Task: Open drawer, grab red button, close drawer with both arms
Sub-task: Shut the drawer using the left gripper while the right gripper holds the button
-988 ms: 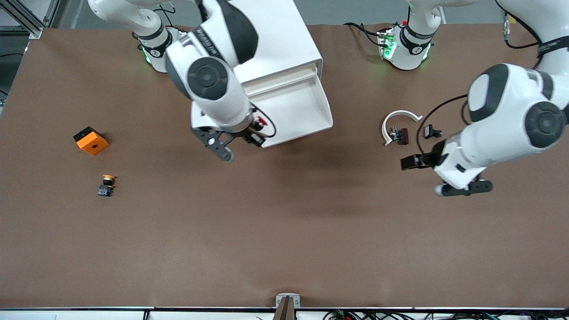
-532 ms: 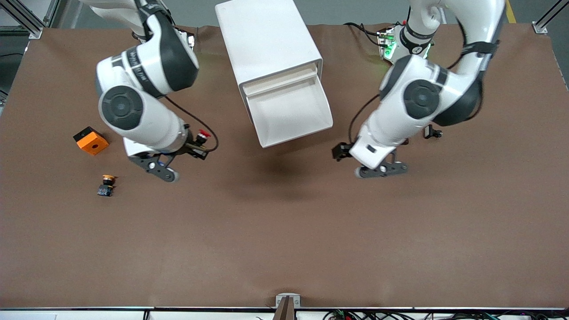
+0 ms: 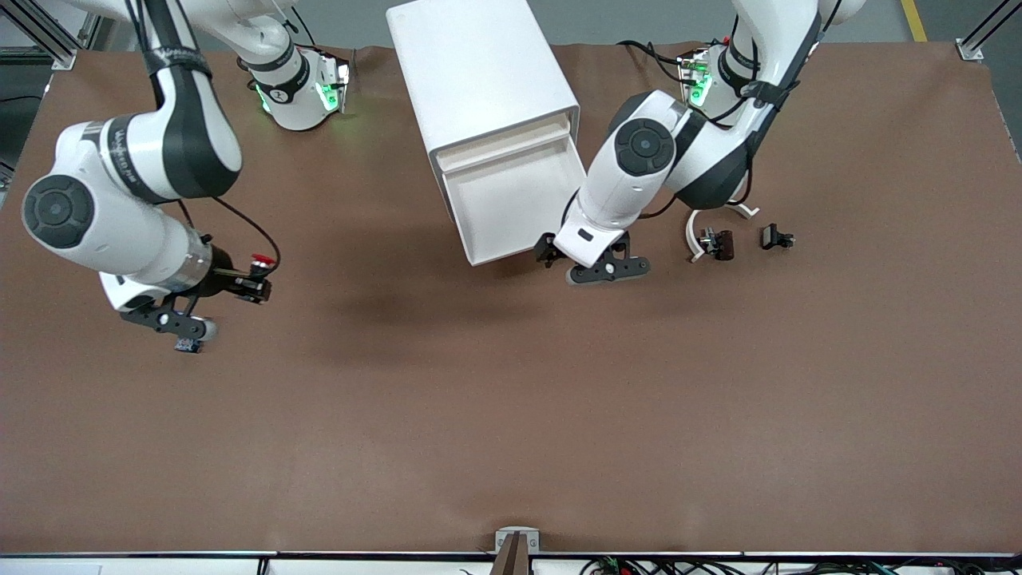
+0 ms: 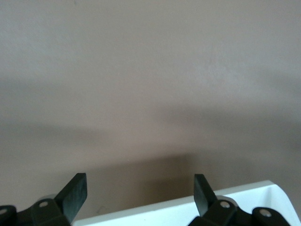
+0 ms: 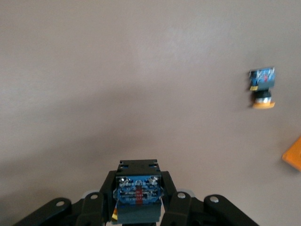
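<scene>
The top drawer (image 3: 519, 200) stands pulled out of the tall white cabinet (image 3: 479, 72), its tray bare inside. My right gripper (image 3: 251, 283) is shut on the button (image 3: 257, 260), whose red cap shows in the front view. It hangs over the table toward the right arm's end. In the right wrist view the button's black-and-blue body (image 5: 138, 190) sits clamped in the right gripper (image 5: 138, 200). My left gripper (image 3: 549, 251) is open at the drawer's front corner. In the left wrist view the left gripper (image 4: 140, 193) spans the white drawer edge (image 4: 188, 211) with nothing gripped.
A like button with a yellow-orange cap (image 5: 262, 87) lies on the table under the right arm; only its blue body (image 3: 188, 345) shows from the front. An orange cube's corner (image 5: 294, 156) is beside it. A white curved piece (image 3: 691, 231) and small dark parts (image 3: 776, 237) lie toward the left arm's end.
The right arm has swung from the drawer toward its own end of the table, carrying the button. The left arm has moved in from its end to the drawer's front corner.
</scene>
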Robot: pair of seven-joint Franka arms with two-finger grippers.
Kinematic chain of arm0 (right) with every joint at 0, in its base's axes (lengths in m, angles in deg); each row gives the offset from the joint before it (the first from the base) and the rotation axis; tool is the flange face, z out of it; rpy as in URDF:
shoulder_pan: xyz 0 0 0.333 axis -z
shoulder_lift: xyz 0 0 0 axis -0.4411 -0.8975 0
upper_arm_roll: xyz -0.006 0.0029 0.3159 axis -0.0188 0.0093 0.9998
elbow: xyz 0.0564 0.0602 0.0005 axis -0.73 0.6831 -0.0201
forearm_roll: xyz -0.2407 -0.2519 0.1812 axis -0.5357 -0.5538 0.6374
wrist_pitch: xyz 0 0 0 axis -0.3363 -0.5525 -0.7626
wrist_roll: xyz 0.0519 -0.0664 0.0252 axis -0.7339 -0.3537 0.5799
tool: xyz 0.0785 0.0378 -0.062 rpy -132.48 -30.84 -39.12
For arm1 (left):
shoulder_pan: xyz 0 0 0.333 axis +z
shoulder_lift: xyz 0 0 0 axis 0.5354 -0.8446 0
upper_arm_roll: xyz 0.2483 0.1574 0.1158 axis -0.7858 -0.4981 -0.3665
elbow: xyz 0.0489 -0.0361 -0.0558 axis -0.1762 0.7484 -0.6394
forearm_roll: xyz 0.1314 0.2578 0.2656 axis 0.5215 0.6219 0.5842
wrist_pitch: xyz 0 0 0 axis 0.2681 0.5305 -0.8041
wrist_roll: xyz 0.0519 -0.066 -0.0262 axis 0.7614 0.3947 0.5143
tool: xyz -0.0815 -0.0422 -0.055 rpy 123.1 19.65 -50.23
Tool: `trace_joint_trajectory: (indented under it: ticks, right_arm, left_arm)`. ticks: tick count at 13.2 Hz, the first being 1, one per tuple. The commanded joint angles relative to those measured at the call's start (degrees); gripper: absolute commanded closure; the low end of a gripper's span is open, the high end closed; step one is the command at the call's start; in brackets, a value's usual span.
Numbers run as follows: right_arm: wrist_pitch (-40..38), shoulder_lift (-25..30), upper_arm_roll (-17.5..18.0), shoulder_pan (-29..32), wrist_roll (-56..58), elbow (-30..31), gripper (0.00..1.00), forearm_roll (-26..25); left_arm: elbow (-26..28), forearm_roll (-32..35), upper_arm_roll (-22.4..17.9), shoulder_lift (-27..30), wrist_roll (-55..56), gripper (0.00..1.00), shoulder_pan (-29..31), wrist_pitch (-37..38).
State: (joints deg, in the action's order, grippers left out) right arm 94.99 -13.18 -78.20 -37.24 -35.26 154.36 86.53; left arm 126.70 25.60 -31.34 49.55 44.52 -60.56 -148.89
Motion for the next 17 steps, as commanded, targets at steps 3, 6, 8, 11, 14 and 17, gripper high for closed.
trace_joint_trajectory:
  ticks: [3,6,8,11,14,17]
  right_arm:
    - [10.7,1.3,1.1,6.2,10.8,8.9,1.0,-0.9]
    - [16.2,-1.6,1.1,8.4,10.9,11.0,1.0,-4.3]
    - [21.4,-3.0,1.1,8.9,10.9,13.7,1.0,-5.2]
    - [24.3,-6.5,1.1,8.9,10.9,13.9,1.0,-5.3]
    - [29.8,-11.0,1.1,8.9,11.0,13.9,1.0,-5.5]
    - [32.0,-13.2,1.1,9.1,10.9,13.7,1.0,-5.7]
  left_arm:
    - [0.9,9.5,-0.6,-3.4,10.5,0.0,-4.2,-2.6]
    - [1.0,10.9,-0.5,-5.8,11.5,0.0,-5.5,-3.1]
    - [1.0,10.9,-0.5,-6.7,11.6,0.0,-6.7,-3.1]
    - [1.1,10.8,-0.3,-6.7,13.3,0.0,-8.4,-3.1]
    - [1.0,10.2,0.0,-6.8,14.6,0.0,-10.3,-3.0]
    - [0.8,10.1,0.1,-6.8,17.8,0.0,-12.2,-2.7]
